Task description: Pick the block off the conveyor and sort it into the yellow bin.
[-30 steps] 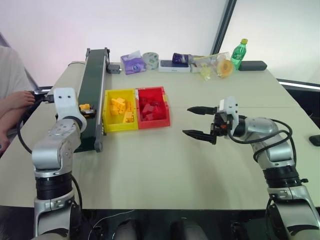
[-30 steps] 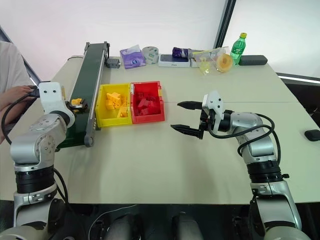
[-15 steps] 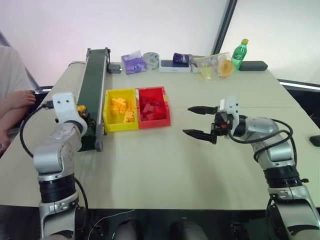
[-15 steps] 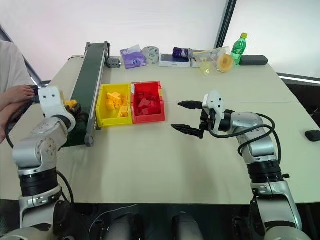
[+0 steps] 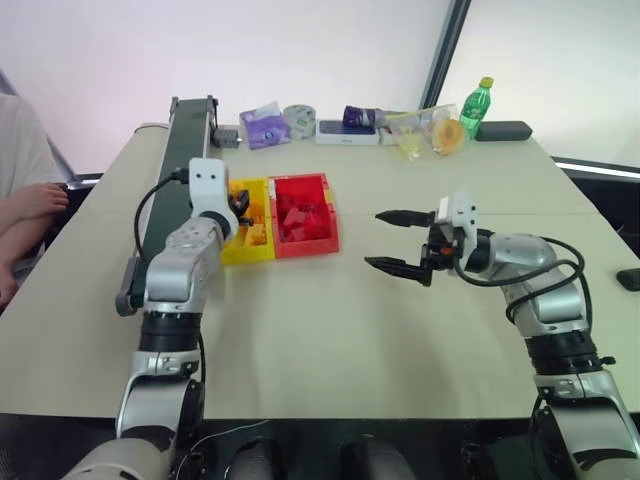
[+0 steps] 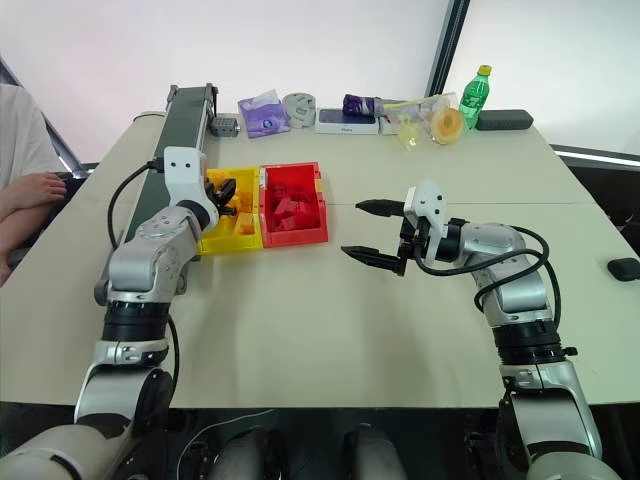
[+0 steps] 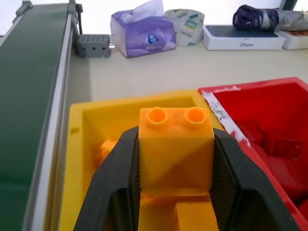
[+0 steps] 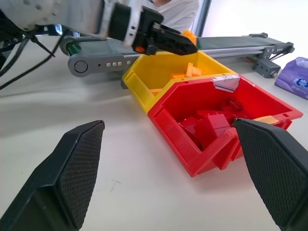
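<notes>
Left gripper has swung off the long dark-green conveyor belt, jaws clamping the small yellow-orange plastic brick over the square yellow plastic bin—release next; right gripper idles, jaws apart.

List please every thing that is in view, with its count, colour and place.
block: one, yellow-orange, in the left pincer, above the yellow bin
yellow bin: one, holds yellow bricks, beside the conveyor
red bin: one, holds red bricks, joined to the yellow bin
conveyor: one, dark green, table's left side
tissue pack: one, purple, far edge
tape roll: one, pale, far edge
phone box: one, white
bottle: one, green
person's arm: one, left of the table
left pincer: shut on the block
right pincer: open, over the table
</notes>
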You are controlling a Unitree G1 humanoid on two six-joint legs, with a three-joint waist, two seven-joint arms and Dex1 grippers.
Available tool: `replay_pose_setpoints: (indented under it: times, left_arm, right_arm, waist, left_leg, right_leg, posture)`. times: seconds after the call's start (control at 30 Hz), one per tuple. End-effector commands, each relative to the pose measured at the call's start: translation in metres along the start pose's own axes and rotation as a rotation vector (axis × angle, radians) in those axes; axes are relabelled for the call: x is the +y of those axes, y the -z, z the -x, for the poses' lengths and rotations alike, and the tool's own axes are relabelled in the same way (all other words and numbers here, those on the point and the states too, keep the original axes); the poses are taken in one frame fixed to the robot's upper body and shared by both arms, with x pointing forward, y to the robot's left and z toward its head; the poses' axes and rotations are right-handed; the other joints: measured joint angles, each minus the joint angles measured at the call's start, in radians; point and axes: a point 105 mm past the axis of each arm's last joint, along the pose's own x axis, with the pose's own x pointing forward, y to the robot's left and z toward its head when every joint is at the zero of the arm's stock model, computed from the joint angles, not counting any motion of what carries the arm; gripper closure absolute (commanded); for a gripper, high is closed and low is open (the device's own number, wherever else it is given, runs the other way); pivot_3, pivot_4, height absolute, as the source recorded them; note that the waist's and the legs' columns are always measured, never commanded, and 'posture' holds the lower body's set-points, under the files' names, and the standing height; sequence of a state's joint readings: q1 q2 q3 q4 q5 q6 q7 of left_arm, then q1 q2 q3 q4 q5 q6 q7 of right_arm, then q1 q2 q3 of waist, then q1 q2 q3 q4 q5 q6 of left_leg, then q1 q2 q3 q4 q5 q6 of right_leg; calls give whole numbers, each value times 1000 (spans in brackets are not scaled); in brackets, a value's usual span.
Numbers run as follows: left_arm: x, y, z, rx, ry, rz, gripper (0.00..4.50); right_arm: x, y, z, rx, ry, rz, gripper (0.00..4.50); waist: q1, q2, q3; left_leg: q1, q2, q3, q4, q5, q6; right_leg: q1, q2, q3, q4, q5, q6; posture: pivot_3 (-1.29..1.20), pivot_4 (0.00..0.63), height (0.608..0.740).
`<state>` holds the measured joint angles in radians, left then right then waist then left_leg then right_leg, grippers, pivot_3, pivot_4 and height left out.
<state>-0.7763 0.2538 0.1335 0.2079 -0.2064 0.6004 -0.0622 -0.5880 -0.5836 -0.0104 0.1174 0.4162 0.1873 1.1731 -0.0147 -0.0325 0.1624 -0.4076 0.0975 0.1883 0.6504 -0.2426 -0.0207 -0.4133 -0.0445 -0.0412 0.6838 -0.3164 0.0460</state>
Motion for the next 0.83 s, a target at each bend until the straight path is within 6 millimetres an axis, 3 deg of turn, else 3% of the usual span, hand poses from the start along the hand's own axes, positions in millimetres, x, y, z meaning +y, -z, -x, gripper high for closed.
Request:
replay_pose_setpoints:
  times: [0.03,0.13,0.17,0.3,0.4,0.47,0.53,0.6,0.67,0.77,0.83]
  left_arm:
    - [-1,-19,-3,-80,21,27,1711]
    - [6,-26,0,-110,17,17,161]
    - [7,-28,2,-117,21,17,69]
    - [25,-40,20,-158,32,-2,69]
    - [34,-55,46,-216,115,40,69]
    - [57,-59,70,-217,122,1,69]
    - [66,-62,83,-210,138,-10,69]
    - [96,-55,106,-176,118,-138,69]
    - [108,-56,126,-188,170,-178,69]
    - [137,-45,145,-150,97,-228,69]
    - [144,-40,158,-157,124,-249,69]
  right_arm:
    - [-1,-15,6,-31,22,58,0]
    - [0,-14,8,-28,28,52,0]
    - [1,-14,8,-28,28,51,0]
    - [1,-13,8,-26,30,50,0]
    - [1,-12,9,-26,29,46,0]
    - [1,-10,8,-22,22,39,0]
    - [1,-9,8,-19,19,37,0]
    - [0,-8,8,-10,4,41,0]
    - [-1,-8,8,-11,-3,36,0]
    - [-3,-8,7,-10,-9,37,0]
    - [-3,-8,7,-9,-15,38,0]
  waist:
    - [1,0,0]
    - [1,0,0]
    - [1,0,0]
    - [-2,0,0]
    - [-6,0,0]
    - [-7,0,0]
    - [-6,0,0]
    - [-5,0,0]
    - [-5,0,0]
    - [4,0,0]
    - [2,0,0]
  left_leg:
    - [0,0,0,0,0,0]
    - [0,0,0,0,0,0]
    - [0,0,0,0,0,0]
    - [0,0,0,0,0,0]
    - [0,1,0,0,0,0]
    - [0,2,0,-1,0,0]
    - [0,2,0,-1,0,0]
    - [0,2,0,-1,0,0]
    - [0,2,0,-1,0,0]
    - [0,2,0,-1,0,0]
    - [0,2,0,-1,0,0]
  right_leg:
    - [0,0,0,0,0,0]
    - [0,0,0,0,0,0]
    - [0,0,0,0,0,0]
    - [0,0,0,0,0,0]
    - [-1,0,0,0,0,0]
    - [-1,0,0,0,0,0]
    - [-1,0,0,0,0,0]
    - [-1,0,0,0,0,0]
    - [-1,-1,0,0,0,0]
    - [0,-2,-1,0,0,0]
    - [0,-3,0,0,0,0]
  posture:
    - [0,150,740]
    - [0,150,740]
    - [0,150,740]
    - [0,150,740]
    - [0,150,740]
    - [0,150,740]
    - [0,150,740]
    - [0,150,740]
    - [0,150,740]
    - [0,150,740]
    - [0,150,740]
